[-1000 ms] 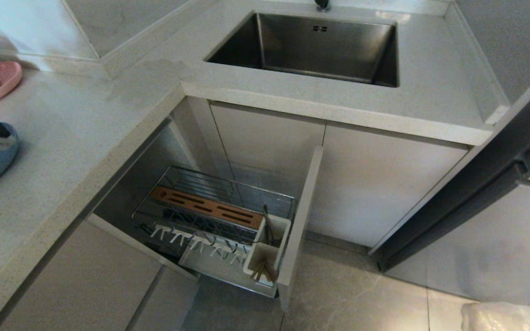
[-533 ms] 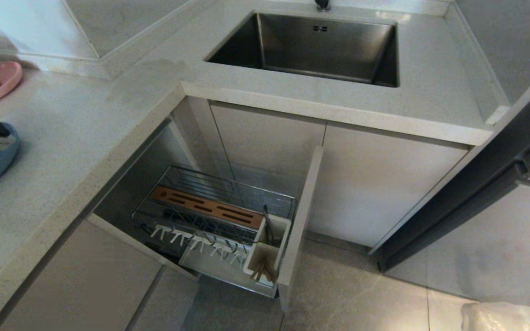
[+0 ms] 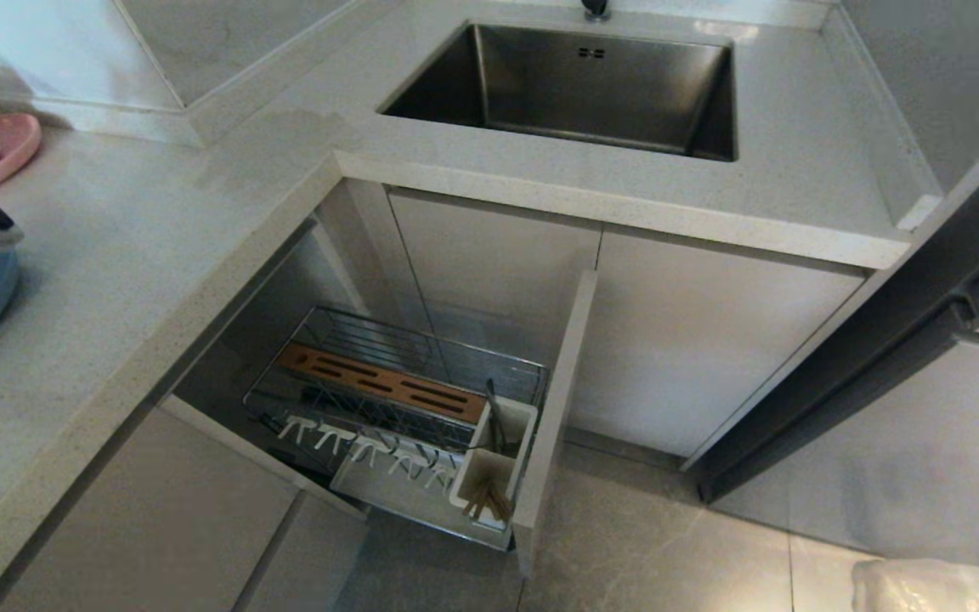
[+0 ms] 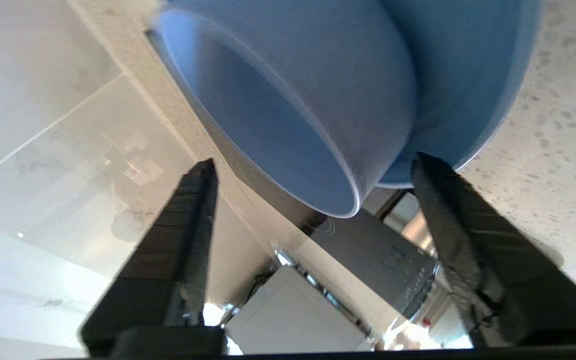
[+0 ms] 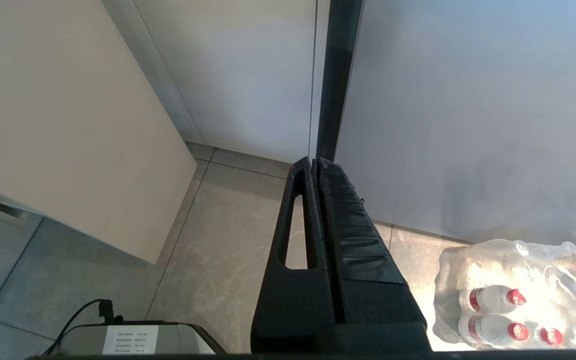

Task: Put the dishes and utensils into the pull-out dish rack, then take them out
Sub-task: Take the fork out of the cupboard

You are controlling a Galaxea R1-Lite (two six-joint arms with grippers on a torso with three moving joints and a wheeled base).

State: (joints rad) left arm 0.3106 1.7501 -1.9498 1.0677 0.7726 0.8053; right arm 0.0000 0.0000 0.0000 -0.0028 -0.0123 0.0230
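Pale-blue bowl point(image 4: 288, 100) now resting in blue plate point(image 4: 473, 90) at desk's point(image 3: 158, 255) left edge, just released; left gripper point(image 4: 313, 170) spread apart. Chopsticks point(image 3: 488, 501) remaining in pull-out dish rack point(image 3: 396, 399). Right gripper point(image 5: 316, 167) clenched, parked.

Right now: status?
Left gripper open beside blue bowl on plate, counter. Right gripper shut, parked. Chopsticks in rack.
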